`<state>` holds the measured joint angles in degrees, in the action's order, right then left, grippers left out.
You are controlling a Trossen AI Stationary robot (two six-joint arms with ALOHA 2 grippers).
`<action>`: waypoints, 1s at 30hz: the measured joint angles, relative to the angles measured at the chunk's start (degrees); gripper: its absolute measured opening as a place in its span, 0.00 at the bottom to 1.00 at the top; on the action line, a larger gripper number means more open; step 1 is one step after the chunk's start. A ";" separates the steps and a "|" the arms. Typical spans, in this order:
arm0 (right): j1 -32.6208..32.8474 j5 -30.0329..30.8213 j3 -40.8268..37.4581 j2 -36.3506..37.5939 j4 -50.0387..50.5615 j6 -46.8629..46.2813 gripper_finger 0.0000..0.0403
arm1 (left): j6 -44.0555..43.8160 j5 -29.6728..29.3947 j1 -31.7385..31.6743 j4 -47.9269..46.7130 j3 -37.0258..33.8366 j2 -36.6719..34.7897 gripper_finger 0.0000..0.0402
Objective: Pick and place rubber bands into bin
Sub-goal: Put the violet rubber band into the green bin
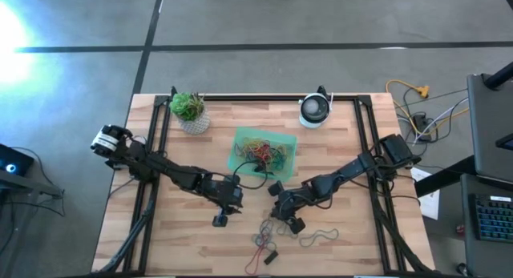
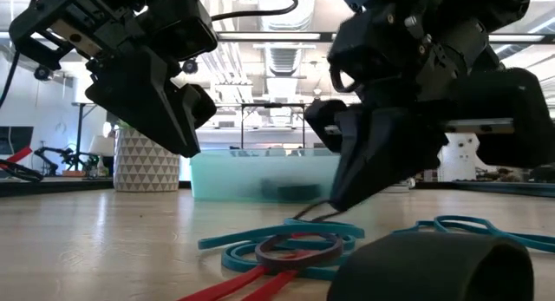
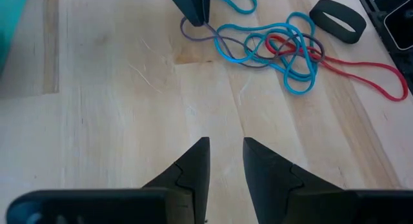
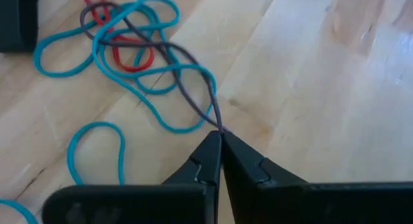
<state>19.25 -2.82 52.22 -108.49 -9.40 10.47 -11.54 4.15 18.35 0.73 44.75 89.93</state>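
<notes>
- Right gripper (image 4: 219, 141): dark, wedge-shaped fingers pressed together at the tips, pinching a thin purple-grey rubber band (image 4: 193, 75) low over the table, near the front edge.
- Loose rubber bands (image 3: 271, 46): the pinched strand runs back into a tangle of thin, limp loops, several bright blue and one long red, lying flat on the wood. A single blue loop (image 4: 97, 153) lies just beside the tangle.
- Black band (image 3: 335, 20): wide, matt, oval, resting near the tangle's edge.
- Left gripper (image 3: 226, 162): matt black tapered fingers standing a little apart, nothing between them, hanging over bare wood near the tangle.
- Table (image 1: 184, 238): pale butcher-block planks with visible grain and seams.
- Bin (image 1: 240, 138): shallow, translucent green plastic tray, roughly square, behind both grippers at mid-table; holds a heap of mixed-colour rubber bands (image 1: 263, 152).
- Potted plant (image 1: 189, 111): leafy green, in a white pot with triangle pattern, back left.
- Round white and dark device (image 1: 314, 110): back right of the bin.
</notes>
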 joint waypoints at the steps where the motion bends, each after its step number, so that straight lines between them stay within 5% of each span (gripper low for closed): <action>1: 0.00 0.03 0.21 0.04 -0.09 0.37 0.02 | 0.11 -0.01 0.00 0.00 -0.02 0.00 0.19; 17: 0.02 9.76 6.58 5.31 13.73 2.13 0.02 | 0.44 -0.85 0.00 0.31 -0.04 0.00 0.19; 30: -0.02 27.00 6.07 18.88 18.55 5.83 0.02 | 0.42 -1.62 0.00 0.79 -0.04 0.00 0.19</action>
<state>19.22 24.18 58.29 -89.61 9.14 16.30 -11.11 2.52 18.35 1.52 44.71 89.93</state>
